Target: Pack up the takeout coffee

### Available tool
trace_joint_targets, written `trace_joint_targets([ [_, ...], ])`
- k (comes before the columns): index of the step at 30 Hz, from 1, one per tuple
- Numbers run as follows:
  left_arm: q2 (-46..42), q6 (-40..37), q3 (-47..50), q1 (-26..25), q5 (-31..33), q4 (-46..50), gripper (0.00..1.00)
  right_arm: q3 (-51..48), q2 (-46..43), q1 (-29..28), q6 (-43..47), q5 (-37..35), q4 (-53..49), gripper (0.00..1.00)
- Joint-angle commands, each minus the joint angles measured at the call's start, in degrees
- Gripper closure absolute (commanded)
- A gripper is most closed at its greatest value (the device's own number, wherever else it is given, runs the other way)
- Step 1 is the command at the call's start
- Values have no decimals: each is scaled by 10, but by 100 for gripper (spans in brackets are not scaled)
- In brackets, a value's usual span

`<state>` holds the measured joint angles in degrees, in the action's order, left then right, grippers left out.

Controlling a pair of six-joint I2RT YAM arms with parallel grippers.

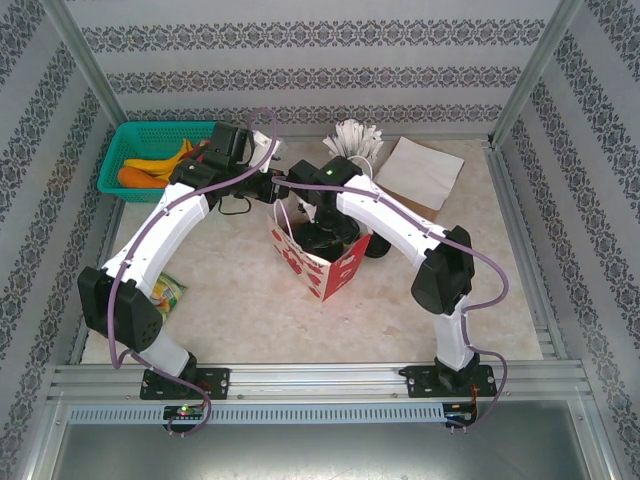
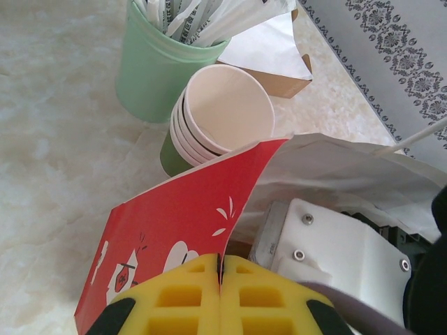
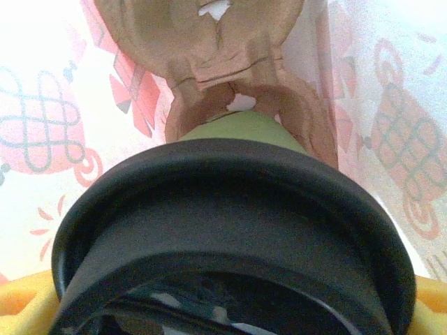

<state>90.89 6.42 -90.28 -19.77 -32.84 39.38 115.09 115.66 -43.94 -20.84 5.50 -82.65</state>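
Your red-and-white paper bag (image 1: 335, 272) stands open-topped in the middle of the worktop (image 1: 230, 320), and both arms meet over it.

Your left hand (image 1: 272, 190) comes in from 10 o'clock. In the left wrist view its yellow fingers (image 2: 174, 300) are pressed flat together, pinching the bag's red wall (image 2: 174, 230) at the top edge.

Your right hand (image 1: 325, 235) reaches down into the bag's mouth from 2 o'clock. The right wrist view looks down inside the bag: the black lid (image 3: 230, 230) sits on the cup (image 3: 244, 129), whose green wall drops into a well of the brown pulp tray (image 3: 202, 35) on the bag's floor. The right hand's fingers (image 3: 21, 300) stand wide, one on each side of the lid and against its rim, so the hand (image 3: 230, 310) holds the cup by the lid.

Past the bag at 12 o'clock stands the green straw cup (image 1: 355, 140), with a stack of paper cups (image 2: 223, 112) just beside it. Napkins (image 1: 420, 170) lie at 2 o'clock, a green basket (image 1: 150, 150) sits at 10 o'clock, and a packet (image 1: 165, 293) lies at 8 o'clock.
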Motion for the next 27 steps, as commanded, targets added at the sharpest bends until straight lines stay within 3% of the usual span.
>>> trace_joint_targets([
  [1, -15, -11, 1, -5, -26, -14, 100, 11, -6, 8, -2, -17, -4, 43],
  [27, -12, -11, -2, -4, -5, -6, 100, -77, -21, 9, 8, 1, 62, 44],
])
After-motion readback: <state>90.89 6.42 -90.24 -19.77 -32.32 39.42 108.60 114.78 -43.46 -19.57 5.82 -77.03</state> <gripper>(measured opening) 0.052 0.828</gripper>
